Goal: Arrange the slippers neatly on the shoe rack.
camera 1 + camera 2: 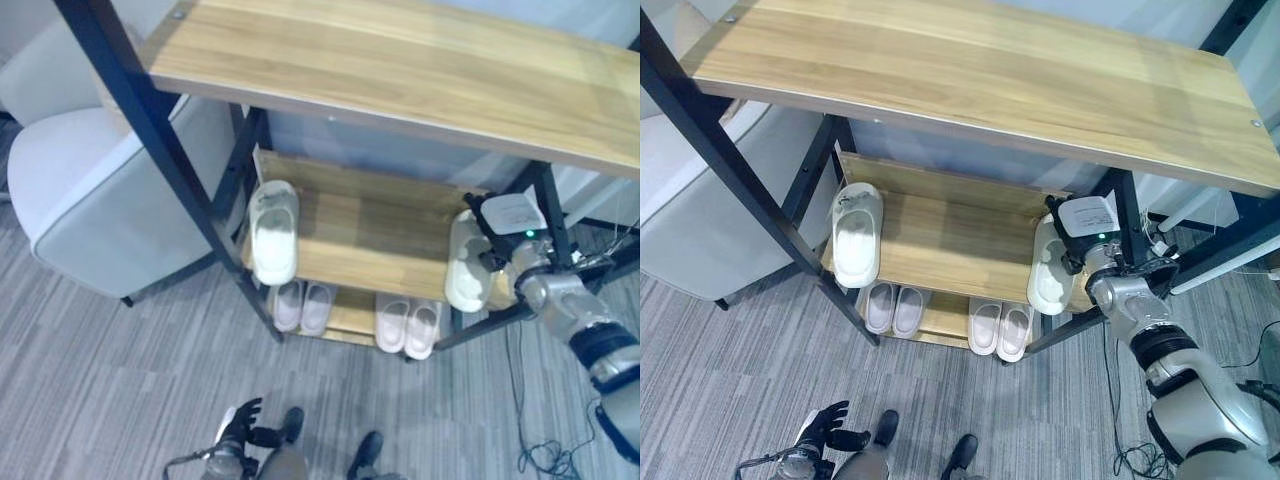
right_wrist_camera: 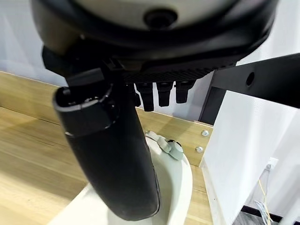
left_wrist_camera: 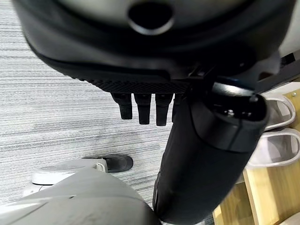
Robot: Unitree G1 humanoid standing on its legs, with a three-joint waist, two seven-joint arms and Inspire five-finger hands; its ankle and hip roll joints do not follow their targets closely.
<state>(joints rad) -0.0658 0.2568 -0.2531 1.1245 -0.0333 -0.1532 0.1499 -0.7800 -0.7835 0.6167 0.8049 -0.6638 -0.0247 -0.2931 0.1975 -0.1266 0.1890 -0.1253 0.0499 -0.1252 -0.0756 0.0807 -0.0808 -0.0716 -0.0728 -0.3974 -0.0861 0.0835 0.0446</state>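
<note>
Right wrist view: right hand [image 2: 117, 154] thumb on cream slipper [image 2: 176, 187], fingers straight; no legible print. Left hand [image 1: 238, 425] relaxed.

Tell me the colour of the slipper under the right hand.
Off-white, clearest in the right eye view: slipper beneath the right hand.

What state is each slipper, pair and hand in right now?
Left slipper: flat on the middle shelf's left end, untouched.
Right slipper: on the middle shelf's right end, right hand on it.
Two pairs: side by side on the bottom shelf.
Right hand: fingers straight, thumb over the slipper.
Left hand: low, open, holding nothing.
</note>
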